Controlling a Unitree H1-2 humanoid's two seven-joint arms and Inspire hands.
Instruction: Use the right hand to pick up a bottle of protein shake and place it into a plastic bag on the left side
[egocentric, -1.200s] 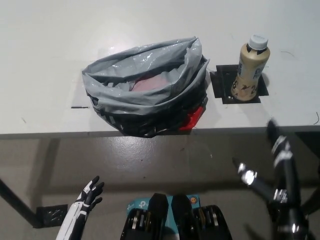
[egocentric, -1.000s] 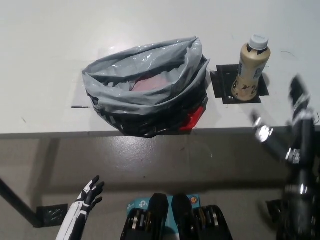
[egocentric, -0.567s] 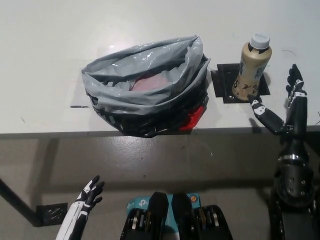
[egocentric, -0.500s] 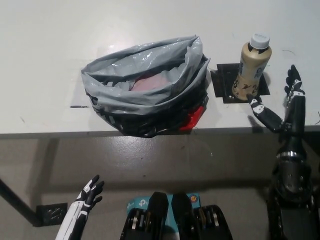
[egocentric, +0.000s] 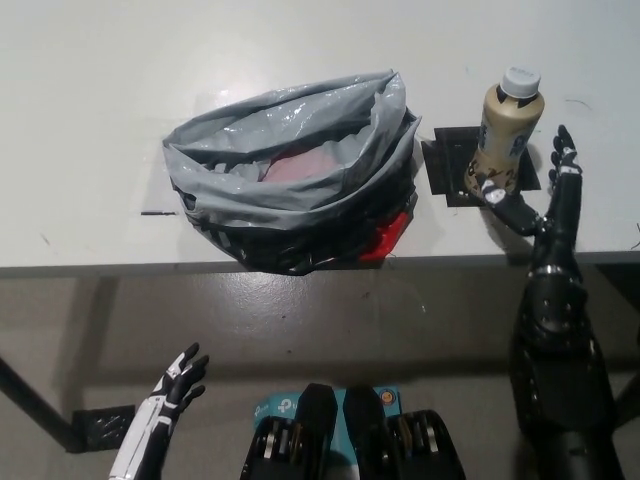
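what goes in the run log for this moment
phase: reach | black right hand: open beside beige white-capped bottle | white left hand: idle low | grey plastic bag: open

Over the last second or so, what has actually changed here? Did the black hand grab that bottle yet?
Not yet. The black right hand moved forward over the table's edge and swung in toward the protein shake bottle; it now sits open just beside the bottle's base, fingers spread, holding nothing. The bottle stayed upright on its dark square, the grey plastic bag kept its place, and the white left hand stayed low and open.
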